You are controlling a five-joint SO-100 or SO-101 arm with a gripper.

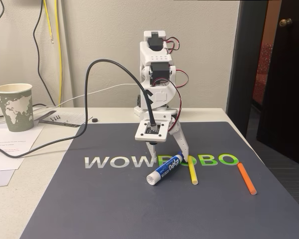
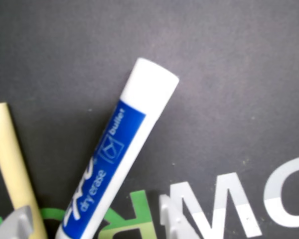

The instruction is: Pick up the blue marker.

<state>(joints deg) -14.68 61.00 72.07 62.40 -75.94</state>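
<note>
Lying flat on the dark mat (image 1: 89, 209), the blue marker (image 1: 164, 169) runs diagonally in the fixed view, its blue cap up and to the right by the green printed letters (image 1: 209, 160) and its white end down and to the left, nearer the camera. Seen in the wrist view, the marker (image 2: 114, 159) slants from the lower left up to the right, white end uppermost, with the label lettering running along its length. The gripper (image 1: 165, 153) hangs directly over the capped half, fingers spread apart, one fingertip (image 2: 172, 219) on each side of the barrel (a clear gap shows between the right tip and the marker). Neither finger appears to press on it. Just outside the left finger (image 2: 15, 224) lies the thin yellow stick (image 2: 10, 159), roughly upright in the wrist view; an orange stick (image 1: 246, 178) lies well apart to the right in the fixed view.
</note>
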